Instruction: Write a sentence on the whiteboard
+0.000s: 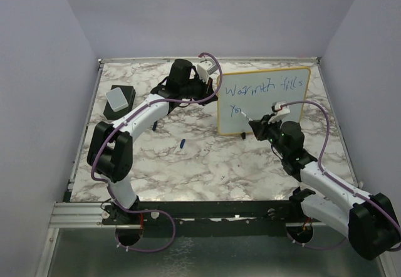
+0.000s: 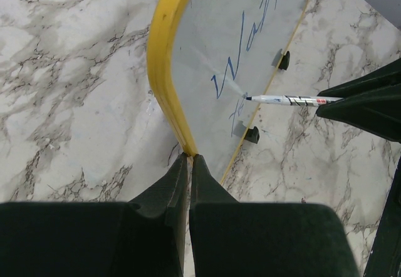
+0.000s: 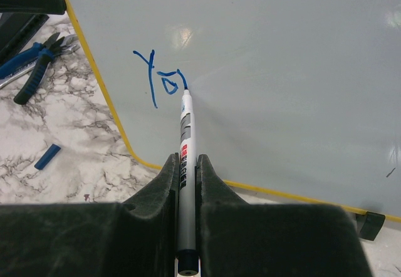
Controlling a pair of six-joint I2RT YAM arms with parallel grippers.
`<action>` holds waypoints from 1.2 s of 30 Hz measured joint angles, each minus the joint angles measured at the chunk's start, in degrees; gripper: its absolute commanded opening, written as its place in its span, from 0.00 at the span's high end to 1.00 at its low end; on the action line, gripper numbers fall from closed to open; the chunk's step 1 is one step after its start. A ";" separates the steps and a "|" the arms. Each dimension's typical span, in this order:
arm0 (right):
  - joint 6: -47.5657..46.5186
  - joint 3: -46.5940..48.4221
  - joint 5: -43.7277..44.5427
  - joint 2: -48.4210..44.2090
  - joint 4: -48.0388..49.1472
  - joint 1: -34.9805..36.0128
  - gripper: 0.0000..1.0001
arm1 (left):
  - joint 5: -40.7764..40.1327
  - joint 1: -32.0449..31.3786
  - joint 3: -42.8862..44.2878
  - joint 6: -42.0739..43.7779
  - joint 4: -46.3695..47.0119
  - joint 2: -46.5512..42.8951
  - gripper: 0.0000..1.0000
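- One whiteboard (image 1: 276, 104) stands upright on two black feet (image 2: 252, 134) at the far middle of the marble surface (image 1: 207, 170), its written face towards the arms.
- One sentence (image 1: 263, 90) in blue, in two lines: "Warmth fills" above, only "Yo" (image 3: 156, 79) below.
- Two arms, one pincer each.
- The left pincer (image 2: 190, 159) has its fingers drawn together, nipping the yellow frame (image 2: 164, 57) at the board's left edge.
- The right pincer (image 3: 186, 164) is clamped on one marker (image 3: 186, 123), whose blue tip touches the board at the end of the "o".
- One blue cap (image 1: 182, 143) lies loose on the surface, in front of the board and apart from it.
- One grey-topped black block (image 1: 119, 99) sits far left, well apart from the board.
- What looks like one pair of blue-handled pliers (image 3: 34, 61) lies left of the board, half cut off in the right wrist view.
- From above, the right arm stands before the board's lower right, covering that corner.
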 measured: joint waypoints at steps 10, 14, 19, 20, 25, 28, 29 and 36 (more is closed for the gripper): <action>0.48 0.00 1.03 -0.44 -1.11 0.04 0.99 | 0.00 0.00 0.00 0.00 0.00 0.00 1.00; 0.81 0.00 1.33 -0.55 -1.29 0.07 0.99 | 0.00 0.00 0.00 0.00 0.02 0.00 1.00; 0.79 0.04 2.08 -0.96 -1.86 0.09 0.99 | 0.00 0.00 0.00 0.00 0.02 0.00 1.00; 0.76 0.13 2.14 -0.96 -1.97 0.11 0.99 | 0.00 0.00 0.00 0.00 0.02 0.00 1.00; 0.28 1.40 2.58 -0.96 -2.58 0.17 0.99 | -0.02 0.02 0.00 0.00 0.02 0.00 1.00; -0.20 2.45 2.99 -0.83 -2.56 0.17 0.99 | -0.07 0.02 0.00 0.02 0.02 0.00 1.00; -0.31 2.82 3.08 -0.72 -2.51 0.17 0.99 | -0.09 0.02 0.00 0.02 0.00 0.00 1.00; -0.70 3.74 3.37 -0.09 -2.40 0.17 0.99 | -0.28 0.09 0.00 0.11 -0.04 0.00 1.00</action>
